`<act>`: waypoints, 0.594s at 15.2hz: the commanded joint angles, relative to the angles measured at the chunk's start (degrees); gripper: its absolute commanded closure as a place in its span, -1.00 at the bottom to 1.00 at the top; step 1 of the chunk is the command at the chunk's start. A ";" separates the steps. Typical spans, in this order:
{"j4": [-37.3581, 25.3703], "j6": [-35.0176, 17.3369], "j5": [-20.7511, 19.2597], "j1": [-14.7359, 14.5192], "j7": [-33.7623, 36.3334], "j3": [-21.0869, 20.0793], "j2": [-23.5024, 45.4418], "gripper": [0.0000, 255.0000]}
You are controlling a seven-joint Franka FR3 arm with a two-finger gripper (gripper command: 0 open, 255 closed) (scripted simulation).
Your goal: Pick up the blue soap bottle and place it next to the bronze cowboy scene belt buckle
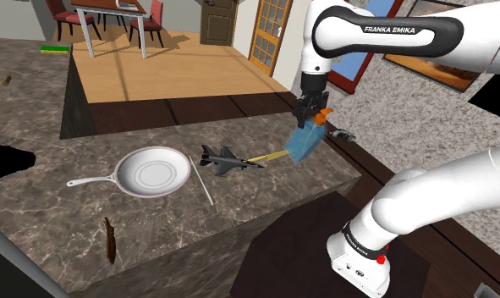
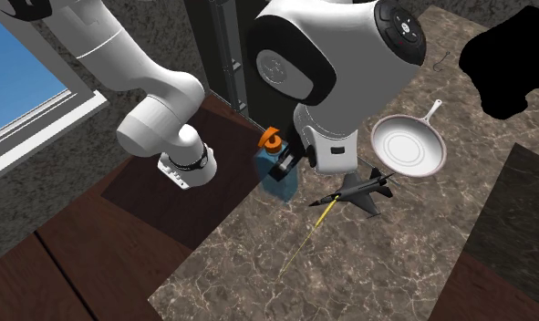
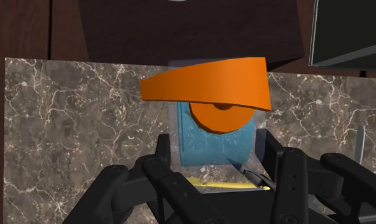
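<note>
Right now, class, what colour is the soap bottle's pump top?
Orange pump top, clearest in wrist view.

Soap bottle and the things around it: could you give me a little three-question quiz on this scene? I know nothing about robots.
1. True or false: the blue bottle has an orange pump.
2. In the shoulder view, what lies on the counter between the pan and the bottle?
A. a toy jet
B. a mug
C. a spoon
3. Fill in the gap: the gripper has its two black fingers shut on the ____.

Key: 1 true; 2 A; 3 bottle.
</note>
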State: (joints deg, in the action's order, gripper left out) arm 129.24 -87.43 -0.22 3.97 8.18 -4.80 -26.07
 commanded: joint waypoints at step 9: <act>-7.99 7.84 -0.03 0.02 -0.06 0.01 0.15 1.00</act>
State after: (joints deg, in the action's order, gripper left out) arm 122.18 -80.35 -0.27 4.00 8.07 -4.74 -26.08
